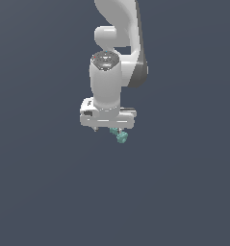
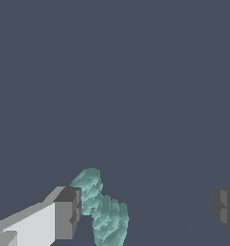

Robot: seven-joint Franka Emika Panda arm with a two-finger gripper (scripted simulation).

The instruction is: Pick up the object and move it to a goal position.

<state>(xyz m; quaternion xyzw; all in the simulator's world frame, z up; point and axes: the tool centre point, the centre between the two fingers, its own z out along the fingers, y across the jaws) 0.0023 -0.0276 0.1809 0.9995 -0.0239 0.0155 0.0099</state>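
The object (image 1: 121, 137) is a tiny teal-green knobbly, elongated thing just below the white hand of my gripper (image 1: 111, 128) in the exterior view. In the wrist view the object (image 2: 103, 211) lies between the fingers, close against one dark fingertip (image 2: 68, 214) and far from the other fingertip (image 2: 226, 207). My gripper (image 2: 147, 211) is open, with the jaws wide apart and not closed on the object. Whether the near fingertip touches the object I cannot tell.
A plain dark grey-blue surface (image 1: 184, 192) fills the scene in both views. The white arm (image 1: 117, 29) rises above the gripper in the exterior view. No other objects show.
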